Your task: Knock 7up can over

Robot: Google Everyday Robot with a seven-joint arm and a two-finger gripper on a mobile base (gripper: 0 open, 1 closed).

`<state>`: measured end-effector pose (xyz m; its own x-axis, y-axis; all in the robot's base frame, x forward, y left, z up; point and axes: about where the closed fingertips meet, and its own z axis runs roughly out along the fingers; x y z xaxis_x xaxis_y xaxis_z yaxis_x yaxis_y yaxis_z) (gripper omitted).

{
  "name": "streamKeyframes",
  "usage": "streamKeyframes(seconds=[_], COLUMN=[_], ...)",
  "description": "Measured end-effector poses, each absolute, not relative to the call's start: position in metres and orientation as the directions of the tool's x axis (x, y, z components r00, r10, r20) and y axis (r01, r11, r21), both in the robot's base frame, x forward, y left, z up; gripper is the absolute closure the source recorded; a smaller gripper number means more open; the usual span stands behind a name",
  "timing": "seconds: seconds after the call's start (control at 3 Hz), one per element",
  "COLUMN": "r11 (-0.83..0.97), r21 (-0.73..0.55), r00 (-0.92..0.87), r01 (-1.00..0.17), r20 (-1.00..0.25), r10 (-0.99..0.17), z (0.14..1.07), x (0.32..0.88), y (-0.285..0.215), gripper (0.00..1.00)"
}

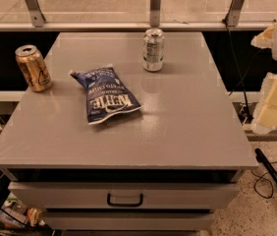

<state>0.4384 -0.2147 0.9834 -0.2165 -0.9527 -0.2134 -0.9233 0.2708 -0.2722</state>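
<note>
Camera view: the 7up can (153, 49) is standing upright on the table (187, 132), behind the chip bag (106, 95) and slightly to its right, well apart from it and near the far edge. Nothing is touching the can, so I am judging the knock as not yet begun. The approach, the contact and the toppling are all left to do. A gold can (33, 68) is standing to the left of the chip bag, near the table's left edge, and is not the target. The end effector (274, 104) is hanging far to the right of the chip bag, past the table's right edge, well apart from the 7up can. It is showing only as pale blocky shapes, and the picture's right border is cutting part of it off. It is wide open, and it is not carrying anything. The arm behind it and the robot's base are lying out of view. The 7up can's lettering is proving hard to read. The clutter under the table, below and left of the chip bag, is too dark to identify.
</note>
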Motion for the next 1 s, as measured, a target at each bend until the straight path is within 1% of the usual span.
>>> streamKeyframes(seconds=[0.33, 0.67, 1.0], r11=[0.271, 0.329, 0.439], r21=[-0.272, -0.280, -0.268], r00=[-0.216, -0.236, -0.265], r01=[-0.923, -0.902, -0.858], r20=[-0.213, -0.319, -0.500], r10=[-0.953, -0.918, -0.825], z=[0.983, 0.992, 0.998], x=[0.438, 0.456, 0.489], y=[-0.215, -0.210, -0.199], gripper=[0.00, 0.00, 0.00])
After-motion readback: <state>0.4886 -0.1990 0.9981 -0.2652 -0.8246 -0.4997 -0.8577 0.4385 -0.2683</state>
